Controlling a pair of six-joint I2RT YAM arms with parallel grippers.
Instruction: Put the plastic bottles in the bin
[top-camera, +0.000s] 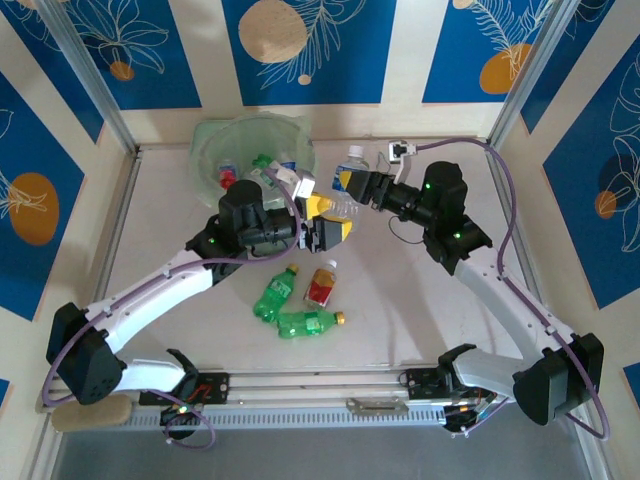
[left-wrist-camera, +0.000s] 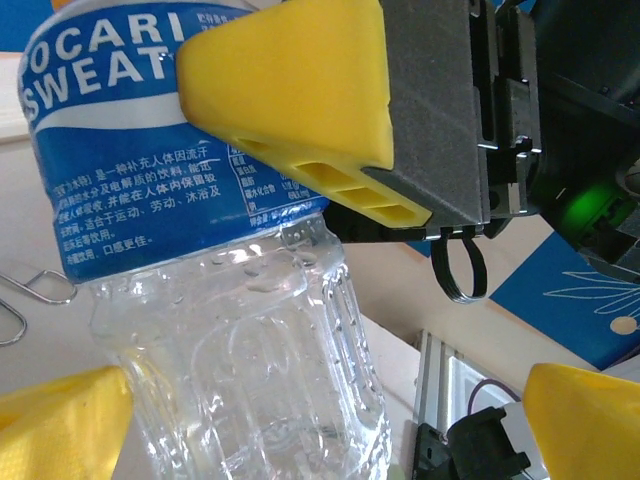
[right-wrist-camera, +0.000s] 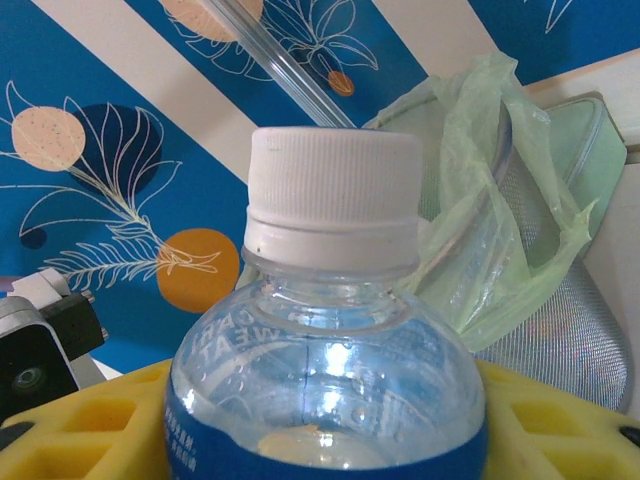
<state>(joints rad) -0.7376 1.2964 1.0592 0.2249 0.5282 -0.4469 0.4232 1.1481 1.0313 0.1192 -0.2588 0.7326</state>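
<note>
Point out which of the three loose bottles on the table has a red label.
The red-labelled bottle, right of the left green bottle and beyond the near green bottle; those two are green.

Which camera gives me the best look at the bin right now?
Top external: the bin stands nearly whole at the table's far edge, open mouth up, with bottles lying inside. The right wrist view catches part of its wall and green bag liner behind the held bottle.

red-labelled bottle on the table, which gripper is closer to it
Left. In the top view the left gripper hangs just beyond the red-labelled bottle, slightly to its right. The right gripper is farther back, to the right of the bin.
</note>
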